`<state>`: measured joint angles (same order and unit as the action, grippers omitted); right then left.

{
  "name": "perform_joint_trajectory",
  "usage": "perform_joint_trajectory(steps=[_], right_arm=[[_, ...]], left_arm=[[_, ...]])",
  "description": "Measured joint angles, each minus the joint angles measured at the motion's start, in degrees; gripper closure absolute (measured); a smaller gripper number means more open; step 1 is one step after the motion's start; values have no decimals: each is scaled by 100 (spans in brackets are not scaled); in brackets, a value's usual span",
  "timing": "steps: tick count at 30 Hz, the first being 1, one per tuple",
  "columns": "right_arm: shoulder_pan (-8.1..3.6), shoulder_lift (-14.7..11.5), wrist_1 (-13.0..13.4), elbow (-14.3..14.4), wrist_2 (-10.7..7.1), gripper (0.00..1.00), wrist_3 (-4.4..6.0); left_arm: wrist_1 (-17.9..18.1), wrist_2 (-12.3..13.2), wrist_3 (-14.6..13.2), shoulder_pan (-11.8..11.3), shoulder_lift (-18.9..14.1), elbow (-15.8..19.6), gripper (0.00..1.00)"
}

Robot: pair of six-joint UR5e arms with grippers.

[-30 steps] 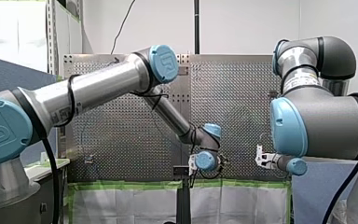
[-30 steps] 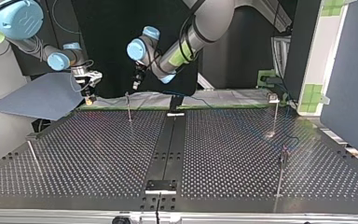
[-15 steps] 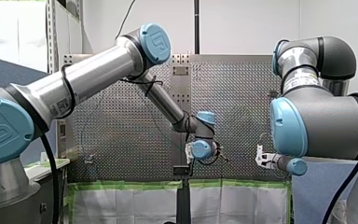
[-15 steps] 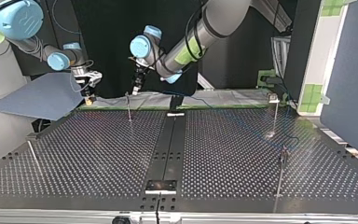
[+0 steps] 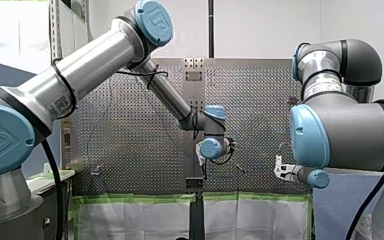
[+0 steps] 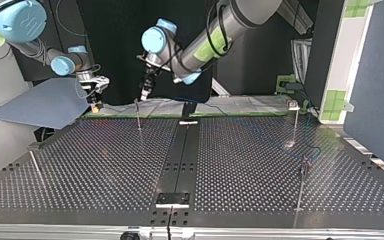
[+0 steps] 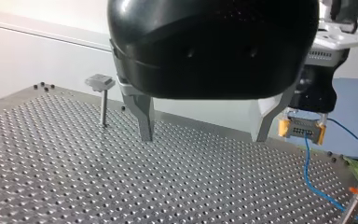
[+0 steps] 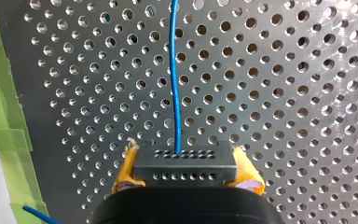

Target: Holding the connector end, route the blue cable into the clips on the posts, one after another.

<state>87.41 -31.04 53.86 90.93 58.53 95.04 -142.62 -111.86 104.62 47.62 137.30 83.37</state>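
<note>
My right gripper (image 8: 186,179) is shut on a dark connector (image 8: 186,164), clamped between its yellow pads (image 8: 127,170). The blue cable (image 8: 175,84) runs out of the connector over the perforated table. In the top view this gripper (image 6: 98,103) hangs over the table's far left corner. My left gripper (image 7: 205,135) is open with nothing between its metal fingers (image 7: 144,119); it hovers above the table. The held connector (image 7: 302,128) shows just beside it, with the blue cable (image 7: 314,186) dropping away. In the top view my left gripper (image 6: 143,95) hangs just above a thin post (image 6: 138,114).
A post with a clip on top (image 7: 102,93) stands ahead of my left gripper. In the top view other posts stand at the far right (image 6: 295,122), near right (image 6: 301,187) and near left (image 6: 35,167). Green tape (image 8: 2,116) lines the table edge.
My left arm has risen, its elbow swinging up, and its wrist has lifted a little and shifted towards the front view's left. My right arm and the connector have stayed still.
</note>
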Motion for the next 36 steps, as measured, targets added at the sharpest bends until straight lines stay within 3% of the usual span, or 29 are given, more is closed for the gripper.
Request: perform_joint_trajectory(steps=[36], right_arm=[[-17, 14, 38, 0, -7, 100, 33]], left_arm=[[-288, -21, 105, -44, -2030, 2029, 0]])
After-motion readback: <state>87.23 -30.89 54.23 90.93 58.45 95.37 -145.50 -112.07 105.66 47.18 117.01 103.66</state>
